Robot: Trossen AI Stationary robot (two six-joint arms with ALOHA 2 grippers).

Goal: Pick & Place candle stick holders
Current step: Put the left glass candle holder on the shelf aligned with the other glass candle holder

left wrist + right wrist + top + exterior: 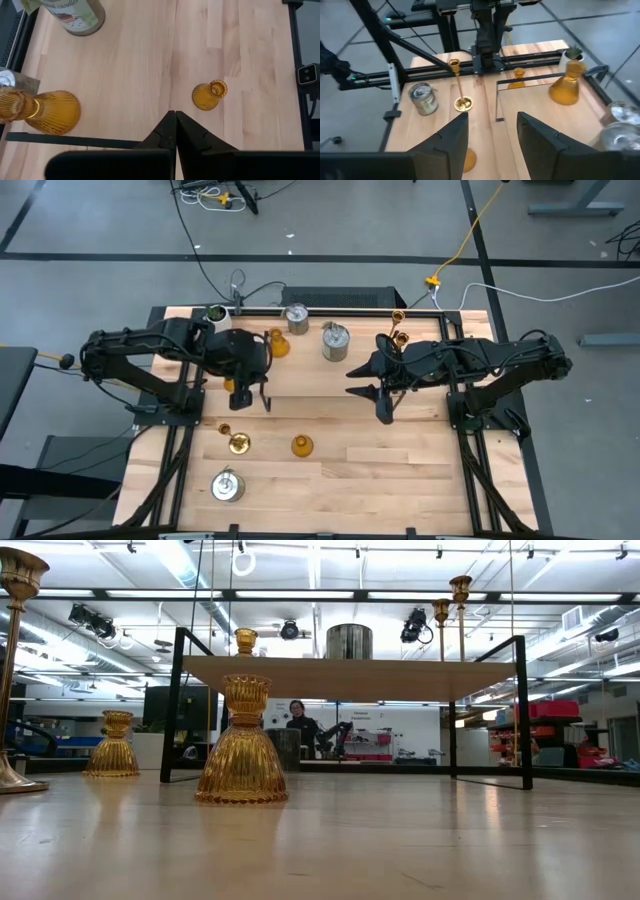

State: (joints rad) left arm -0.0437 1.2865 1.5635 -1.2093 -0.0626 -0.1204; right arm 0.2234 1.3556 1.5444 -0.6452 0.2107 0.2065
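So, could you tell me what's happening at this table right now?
Two robot arms are sorting candle holders on a wooden table, but neither holds anything at the moment. The left gripper is shut and empty, hovering near the rack. The right gripper hangs open over the middle of the table. A small amber holder, a gold holder and a silver can wait at the front.
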